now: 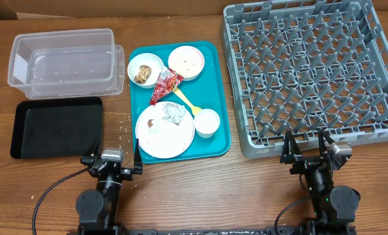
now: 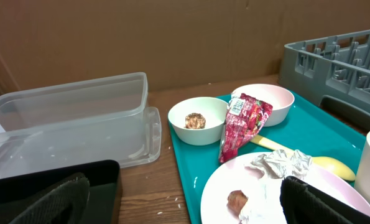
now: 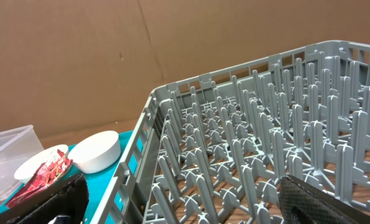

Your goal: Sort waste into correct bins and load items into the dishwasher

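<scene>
Opening state of the sorting task: no waste is binned and no dish is racked. Both arms sit at the near edge of the table. The left claw [image 1: 113, 161] is spread wide and empty, just short of the teal tray [image 1: 214, 85]. The right claw [image 1: 306, 151] is likewise spread and empty, before the near wall of the grey rack [image 1: 311, 72] on the right side.

The teal tray lies mid-table and carries all the work:
- a red wrapper [image 1: 165, 85] between a white bowl [image 1: 132, 65] holding a brown lump [image 1: 142, 74] and a pale-pink bowl [image 1: 186, 62];
- a yellow spoon [image 1: 187, 102] and a small cup [image 1: 207, 122];
- a large plate [image 1: 174, 138] with a crumpled napkin [image 1: 172, 113] on its far side.

The clear tub [image 1: 62, 59] stands at the far-left corner. The black tray [image 1: 57, 127] lies nearer along the left edge.

Judged first step: waste before dishes, taken by the left claw, since both bins lie on its side. The napkin is the nearest target. The claw should descend from above and pinch a raised fold. It should not press on the plate rim, which could tip the plate. The wrapper is best pinched at its middle and lifted straight up, since it touches the bowls and overlies the spoon, and a sideways drag could disturb them.
</scene>
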You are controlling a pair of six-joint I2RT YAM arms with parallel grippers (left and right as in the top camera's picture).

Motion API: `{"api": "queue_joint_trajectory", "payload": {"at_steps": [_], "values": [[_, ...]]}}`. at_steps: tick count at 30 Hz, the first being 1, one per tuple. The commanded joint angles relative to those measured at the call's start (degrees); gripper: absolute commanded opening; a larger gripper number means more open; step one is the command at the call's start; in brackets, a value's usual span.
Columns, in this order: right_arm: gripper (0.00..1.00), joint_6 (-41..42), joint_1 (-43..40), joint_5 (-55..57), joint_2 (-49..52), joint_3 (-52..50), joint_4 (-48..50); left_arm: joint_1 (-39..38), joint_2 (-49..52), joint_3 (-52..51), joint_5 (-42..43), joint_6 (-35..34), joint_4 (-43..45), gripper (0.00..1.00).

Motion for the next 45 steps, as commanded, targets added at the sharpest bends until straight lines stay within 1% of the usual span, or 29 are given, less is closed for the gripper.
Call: {"api": "queue_joint_trajectory", "payload": {"at_steps": [1,26,28,32,34,35,37,38,39,40,42,45], "values": [[1.00,-0.17,0.00,16.24,-0.68,-0.59,0.15,0.31,-0.68,-0.46,-0.35,-0.85,0.22,1.00],[1.00,-0.15,0.00,16.24,-0.68,-0.59,0.33,0.31,-0.68,-0.46,-0.37,-0.83,0.22,1.00],[1.00,-0.20,0.00,16.46,-0.68,-0.59,1.70,0.31,-0.68,-0.46,-1.73,-0.57,0.22,1.00],[1.00,-0.11,0.00,16.41,-0.68,-0.57,3.45,0.31,-0.68,-0.46,-4.39,-0.09,3.13,1.00],[1.00,0.31,0.00,16.39,-0.68,-0.59,6.27,0.31,-0.68,-0.46,-4.63,0.09,6.49,1.00],[1.00,0.26,0.00,15.87,-0.68,-0.55,8.02,0.31,-0.68,-0.39,-3.32,-0.28,9.27,1.00],[1.00,0.24,0.00,11.32,-0.68,0.37,10.03,0.31,-0.68,0.20,2.56,0.92,14.51,1.00],[1.00,0.24,0.00,7.48,-0.68,1.64,10.78,0.31,-0.68,1.46,7.32,2.97,17.53,1.00],[1.00,0.22,0.00,5.07,-0.68,2.84,11.39,0.31,-0.48,4.15,9.40,2.99,16.85,1.00],[1.00,0.22,0.00,4.50,-0.68,3.39,11.45,0.28,-0.11,5.68,9.62,2.97,15.50,1.00],[1.00,0.00,0.00,1.51,-0.66,6.64,11.34,0.31,5.35,15.34,9.81,3.28,5.70,1.00],[1.00,-0.13,0.00,-1.36,0.39,12.09,9.29,0.31,18.27,29.09,14.86,6.34,-3.08,1.00]]}}
